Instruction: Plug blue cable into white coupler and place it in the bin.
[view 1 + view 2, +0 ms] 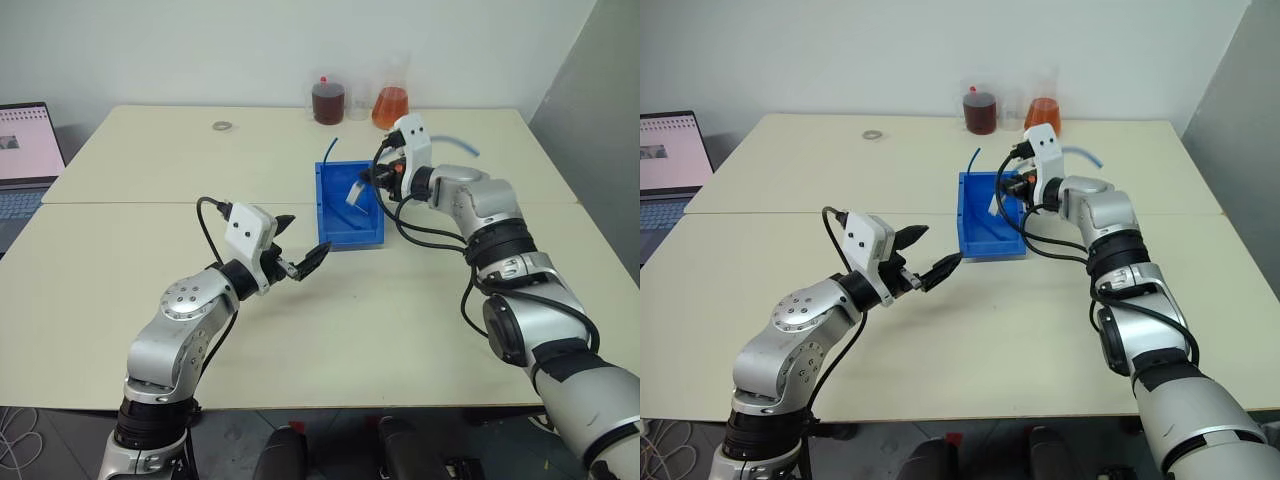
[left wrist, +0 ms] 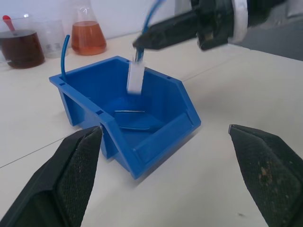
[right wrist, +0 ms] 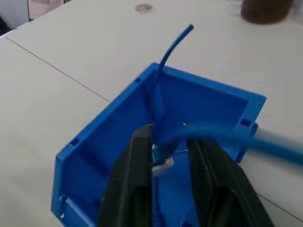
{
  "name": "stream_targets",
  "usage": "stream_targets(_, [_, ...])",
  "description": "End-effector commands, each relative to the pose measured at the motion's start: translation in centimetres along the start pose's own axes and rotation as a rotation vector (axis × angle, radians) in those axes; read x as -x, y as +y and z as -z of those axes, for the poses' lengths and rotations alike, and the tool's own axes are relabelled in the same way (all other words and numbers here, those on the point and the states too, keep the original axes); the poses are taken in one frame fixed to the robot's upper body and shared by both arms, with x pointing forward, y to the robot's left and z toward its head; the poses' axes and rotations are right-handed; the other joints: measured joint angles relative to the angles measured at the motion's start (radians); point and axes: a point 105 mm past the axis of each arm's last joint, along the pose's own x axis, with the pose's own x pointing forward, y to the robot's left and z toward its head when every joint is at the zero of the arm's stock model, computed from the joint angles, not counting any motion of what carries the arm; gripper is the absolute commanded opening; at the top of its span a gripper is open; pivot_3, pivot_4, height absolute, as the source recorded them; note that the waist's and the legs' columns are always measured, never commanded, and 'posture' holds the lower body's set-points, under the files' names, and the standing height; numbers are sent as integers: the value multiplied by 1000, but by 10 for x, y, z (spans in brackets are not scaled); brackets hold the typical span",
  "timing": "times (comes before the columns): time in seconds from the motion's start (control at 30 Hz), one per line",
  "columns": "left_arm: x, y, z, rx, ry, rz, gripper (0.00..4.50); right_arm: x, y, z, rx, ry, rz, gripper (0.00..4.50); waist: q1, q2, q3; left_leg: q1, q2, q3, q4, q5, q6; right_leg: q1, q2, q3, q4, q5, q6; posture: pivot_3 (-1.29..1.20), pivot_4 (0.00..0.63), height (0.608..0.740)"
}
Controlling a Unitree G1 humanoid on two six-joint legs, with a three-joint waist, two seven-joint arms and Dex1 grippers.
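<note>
At centre frame, the right gripper (image 2: 142,45) pinches the blue cable (image 3: 222,132), dangling the white coupler (image 2: 135,78) over the bin (image 1: 325,215). It should lower before releasing. The left gripper (image 1: 298,252) gapes empty.

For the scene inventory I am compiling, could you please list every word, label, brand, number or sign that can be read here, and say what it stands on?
None can be read.
Open laptop screen: a page with lines of text and a small picture, too small to read.
Two glass flasks of dark red and orange liquid: no legible marks.
Bright-blue plastic open-top bin: no label visible.
</note>
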Motion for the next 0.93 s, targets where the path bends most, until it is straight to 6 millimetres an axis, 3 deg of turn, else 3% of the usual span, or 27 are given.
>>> stream_targets(0.03, [5, 4, -8, -40, -21, -33, 4500, 2, -1, -37, 67, -100, 18, 2085, 0, 0, 0, 0, 0, 0, 0, 0, 0, 0, 0, 0, 0, 0, 0, 0, 150, 740])
stream_targets(0.33, [4, 18, -12, -48, -26, -93, 4500, 12, -13, -42, 82, -99, 51, 4408, 0, 0, 0, 0, 0, -1, 0, 0, 0, 0, 0, -1, 0, 0, 0, 0, 150, 740])
stream_targets(0.47, [6, 28, -11, -22, -14, -156, 4500, 35, -21, -44, 78, -105, 53, 4493, 4, 0, 0, 0, 0, -1, 0, 0, 0, 0, 0, -1, 0, 0, 0, 0, 150, 740])
stream_targets(0.57, [12, 30, -7, -43, 17, -175, 4500, 64, -15, -38, 112, -145, 61, 4493, 14, 0, 0, -1, 0, -2, 0, 0, 0, 0, -1, -2, 0, 0, 0, 0, 150, 740])
stream_targets(0.7, [30, 42, 7, -15, 52, -287, 4500, 116, 3, 5, 234, -183, 153, 4493, 23, 0, -1, -2, 0, -3, 0, 0, 0, 0, -1, -2, -2, 0, 0, 0, 150, 740])
stream_targets(0.77, [43, 49, 19, 34, 67, -356, 4500, 140, 3, 41, 253, -145, 270, 4493, 25, 0, -1, -1, 1, -4, -3, -1, -2, 1, -1, -2, -4, -1, 0, 0, 150, 740])
stream_targets(0.83, [53, 51, 34, 91, 89, -401, 4500, 158, 5, 71, 234, -110, 368, 4493, 25, 0, -1, -2, 1, -3, -3, -1, -2, 0, -1, -2, -5, -1, 0, 0, 150, 740])
stream_targets(0.93, [59, 46, 50, 138, 114, -424, 4500, 168, 12, 98, 174, -90, 463, 4493, 23, 0, -1, 1, 0, -2, -3, -1, -3, 3, -1, 0, -4, -1, 0, 0, 150, 740])
